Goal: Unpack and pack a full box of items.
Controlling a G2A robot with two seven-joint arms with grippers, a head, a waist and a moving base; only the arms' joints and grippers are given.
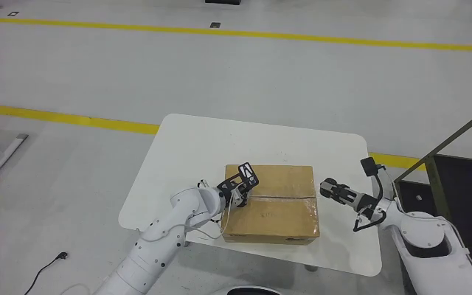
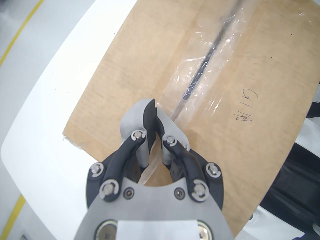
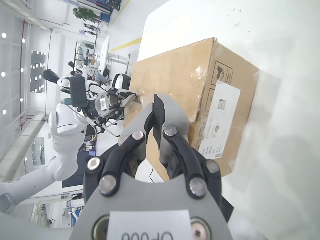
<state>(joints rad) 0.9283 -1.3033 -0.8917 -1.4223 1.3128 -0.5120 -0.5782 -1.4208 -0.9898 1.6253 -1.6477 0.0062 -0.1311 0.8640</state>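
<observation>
Cardboard box [image 1: 273, 203]: stands on the white table [image 1: 192, 147], flaps shut. A strip of clear tape [image 2: 212, 63] runs along the centre seam. The contents are hidden. A pen marking [image 2: 243, 108] sits on the top face beside the tape, and a white label [image 3: 220, 116] is on one end face.

Left gripper [image 2: 153, 106]: fingers pressed together, nothing between them. The tips are over the box's top at the end of the tape seam, at the end face opposite the label. Contact with the cardboard cannot be confirmed.

Right gripper [image 3: 157, 101]: fingers pressed together, holding nothing. It sits just beside the labelled end of the box, level with its upper edge and apart from it, pointing along the seam toward the left gripper.
</observation>
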